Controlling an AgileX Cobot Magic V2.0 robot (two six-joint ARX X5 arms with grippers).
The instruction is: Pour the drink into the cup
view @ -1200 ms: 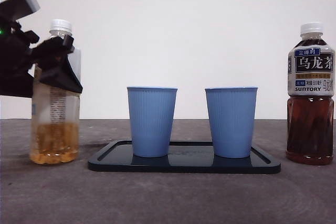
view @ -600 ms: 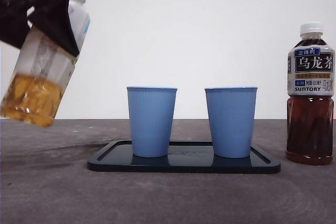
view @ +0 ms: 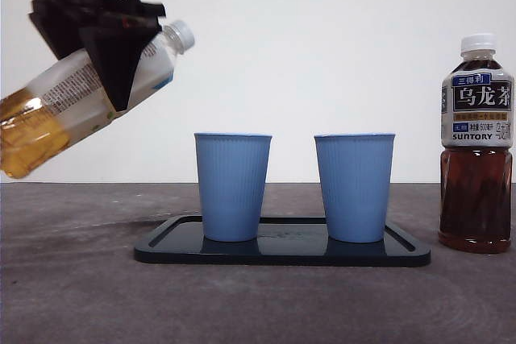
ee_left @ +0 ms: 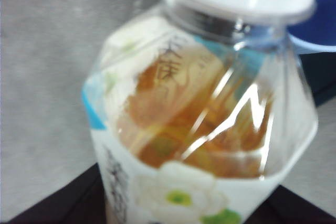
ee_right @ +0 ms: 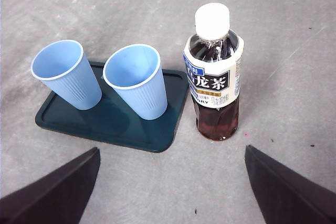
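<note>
The left gripper (view: 113, 46) has its fingers (view: 119, 66) pinching the amber tea bottle (view: 76, 98) around its upper body, holding it in the air well above the bench (view: 258, 296) and up and to the left of the dark tray (view: 282, 251). The bottle is tilted steeply, its white cap (view: 182, 35) pointing toward the tray and raised higher than its base, so the amber liquid sits pooled at the low end; the cap is on. In the left wrist view the bottle (ee_left: 199, 129) fills the picture, with a blue cup rim just visible beyond the cap. On the tray stand two blue cups upright and a little apart: the left cup (view: 233, 187) nearer the held bottle, the right cup (view: 355, 187) beyond it. Just right of the tray, off it and on the bench, stands a dark oolong tea bottle (view: 476, 147), upright and capped. The right gripper (ee_right: 168, 182) hangs off to the side, facing the tray and the dark bottle, with its fingers (ee_right: 286, 184) spread wide, holding nothing.
</note>
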